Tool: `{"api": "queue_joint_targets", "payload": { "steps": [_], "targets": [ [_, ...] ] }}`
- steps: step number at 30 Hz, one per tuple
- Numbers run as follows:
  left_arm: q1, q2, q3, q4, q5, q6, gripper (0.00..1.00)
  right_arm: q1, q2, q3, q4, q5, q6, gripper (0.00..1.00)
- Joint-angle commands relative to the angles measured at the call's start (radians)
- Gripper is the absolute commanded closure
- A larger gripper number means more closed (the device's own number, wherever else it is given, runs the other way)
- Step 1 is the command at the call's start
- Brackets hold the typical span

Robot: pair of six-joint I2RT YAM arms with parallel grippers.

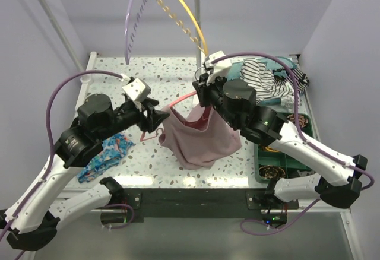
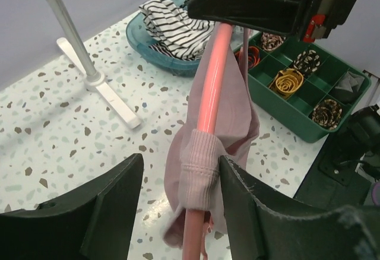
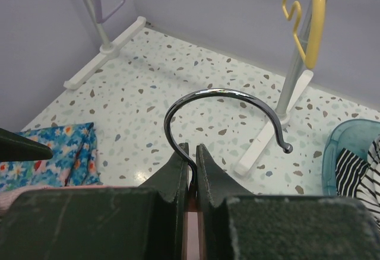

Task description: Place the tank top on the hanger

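Observation:
The coral-pink hanger (image 1: 181,99) is held up above the table. My right gripper (image 1: 202,91) is shut on its neck, just under the metal hook (image 3: 225,98), as the right wrist view (image 3: 190,153) shows. The dusty-pink tank top (image 1: 199,138) hangs from the hanger, its lower part bunched toward the table. In the left wrist view one ribbed strap (image 2: 199,171) is wrapped over the coral bar (image 2: 211,88). My left gripper (image 2: 181,165) is open with its jaws either side of that strap, the right finger touching the fabric. It shows in the top view (image 1: 155,117) at the hanger's left end.
A blue floral cloth (image 1: 107,156) lies at the front left. A teal basket (image 1: 291,70) with a striped garment (image 1: 261,76) is at the back right, and a green compartment tray (image 1: 297,165) in front of it. Lilac (image 1: 133,22) and yellow (image 1: 184,10) hangers hang on the rack (image 1: 197,10).

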Motion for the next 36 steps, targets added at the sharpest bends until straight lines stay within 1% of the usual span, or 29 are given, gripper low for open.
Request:
{"api": "queue_joint_targets", "payload": {
  "steps": [1, 9, 13, 16, 18, 21, 22, 25, 27, 30, 31, 33, 34, 36],
  "targets": [
    [0.003, -0.054, -0.045, 0.024, 0.038, -0.016, 0.41, 0.002, -0.019, -0.009, 0.104, -0.022, 0.028, 1.00],
    [0.003, -0.038, -0.098, 0.024, 0.081, -0.004, 0.41, 0.002, -0.005, -0.026, 0.110, -0.038, 0.039, 1.00],
    [0.003, -0.043, -0.137, 0.049, 0.070, -0.014, 0.44, 0.002, 0.004, -0.028, 0.111, -0.045, 0.042, 1.00],
    [0.002, -0.058, -0.161, 0.078, 0.073, -0.027, 0.50, 0.002, 0.007, -0.034, 0.107, -0.049, 0.046, 1.00],
    [0.002, -0.072, -0.178, 0.096, 0.075, -0.036, 0.57, 0.002, 0.012, -0.039, 0.105, -0.050, 0.050, 1.00],
    [0.003, -0.089, -0.209, 0.121, 0.081, -0.051, 0.70, 0.002, 0.019, -0.048, 0.105, -0.050, 0.053, 1.00],
    [0.003, -0.094, -0.224, 0.128, 0.082, -0.056, 0.79, 0.002, 0.023, -0.049, 0.105, -0.052, 0.053, 1.00],
    [0.002, -0.115, -0.261, 0.151, 0.066, -0.077, 1.00, 0.002, 0.039, -0.055, 0.102, -0.045, 0.047, 1.00],
    [0.003, -0.138, -0.284, 0.176, 0.052, -0.097, 1.00, 0.002, 0.050, -0.060, 0.102, -0.036, 0.040, 1.00],
    [0.003, -0.179, -0.336, 0.210, -0.006, -0.139, 1.00, 0.004, 0.065, -0.069, 0.105, -0.038, 0.042, 0.88],
    [0.002, -0.193, -0.367, 0.217, -0.064, -0.172, 1.00, 0.002, 0.070, -0.068, 0.105, -0.039, 0.045, 0.77],
    [0.003, -0.227, -0.393, 0.236, -0.091, -0.188, 1.00, 0.002, 0.082, -0.068, 0.104, -0.042, 0.045, 0.66],
    [0.002, -0.238, -0.416, 0.240, -0.108, -0.203, 1.00, 0.002, 0.087, -0.065, 0.102, -0.042, 0.046, 0.54],
    [0.002, -0.261, -0.433, 0.237, -0.123, -0.211, 1.00, 0.002, 0.095, -0.057, 0.095, -0.045, 0.046, 0.44]
  ]
}}
